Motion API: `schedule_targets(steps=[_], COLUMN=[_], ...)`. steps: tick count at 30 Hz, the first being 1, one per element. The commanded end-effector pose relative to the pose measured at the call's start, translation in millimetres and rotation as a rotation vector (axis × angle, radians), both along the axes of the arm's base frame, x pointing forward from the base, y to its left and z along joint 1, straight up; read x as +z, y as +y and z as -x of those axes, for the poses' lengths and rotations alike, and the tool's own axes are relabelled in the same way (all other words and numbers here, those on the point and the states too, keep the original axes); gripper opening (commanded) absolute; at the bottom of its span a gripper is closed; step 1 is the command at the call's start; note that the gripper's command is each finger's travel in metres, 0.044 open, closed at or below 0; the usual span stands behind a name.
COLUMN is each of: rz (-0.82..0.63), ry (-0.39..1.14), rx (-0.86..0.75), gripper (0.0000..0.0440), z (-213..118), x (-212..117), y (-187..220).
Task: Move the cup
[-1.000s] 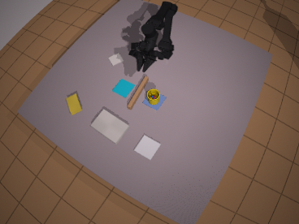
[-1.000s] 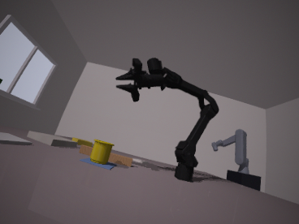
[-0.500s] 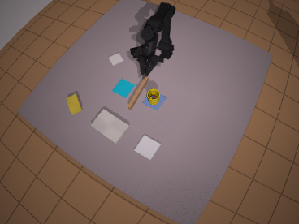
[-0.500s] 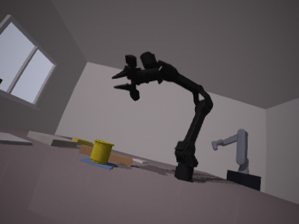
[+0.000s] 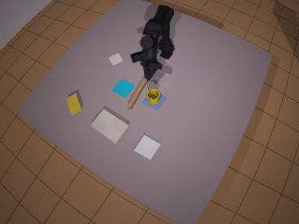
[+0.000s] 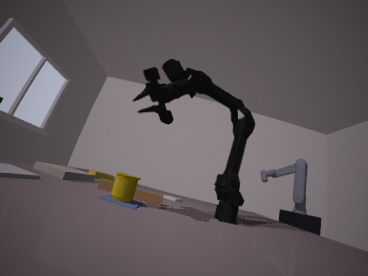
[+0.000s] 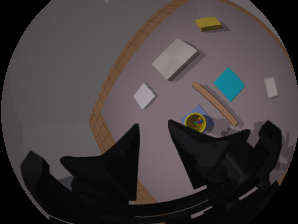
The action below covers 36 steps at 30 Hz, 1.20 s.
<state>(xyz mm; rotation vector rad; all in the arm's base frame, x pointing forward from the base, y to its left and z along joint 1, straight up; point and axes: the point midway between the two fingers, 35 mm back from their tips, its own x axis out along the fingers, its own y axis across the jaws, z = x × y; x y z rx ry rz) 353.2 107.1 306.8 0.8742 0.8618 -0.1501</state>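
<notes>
1. Cup stands upright on the blue pad, right of centre in the top view, marbles inside.
2. Gripper, fingers spread, hangs at the exterior view's upper middle.

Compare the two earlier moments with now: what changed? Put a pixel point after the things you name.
The gripper [image 5: 149, 79] [image 6: 135, 105] [image 7: 153, 125] moved outward from the arm's base, toward the cup [image 5: 153, 102] [image 6: 124, 187] [image 7: 190, 125], and slightly down. Nothing was grasped or released. The cup stayed upright on the blue pad [image 5: 162, 99] [image 6: 131, 205] [image 7: 199, 109].
</notes>
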Motion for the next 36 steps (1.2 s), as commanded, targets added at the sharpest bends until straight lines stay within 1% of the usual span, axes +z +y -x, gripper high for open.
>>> schedule_targets(steps=[1, 9, 16, 25, 36], rz=[-0.022, -0.04, -0.028, 0.016, 0.092], ry=[0.06, 0.188, 0.298, 0.439, 0.61], rx=[-0.028, -0.092, -0.14, -0.189, -0.235], gripper=[0.0168, 0.0156, 0.0142, 0.0156, 0.0163], z=[-1, 0, 2, 8, 19], x=[-6, -22, -40, -67, -101], y=[3, 6, 5, 1, -4])
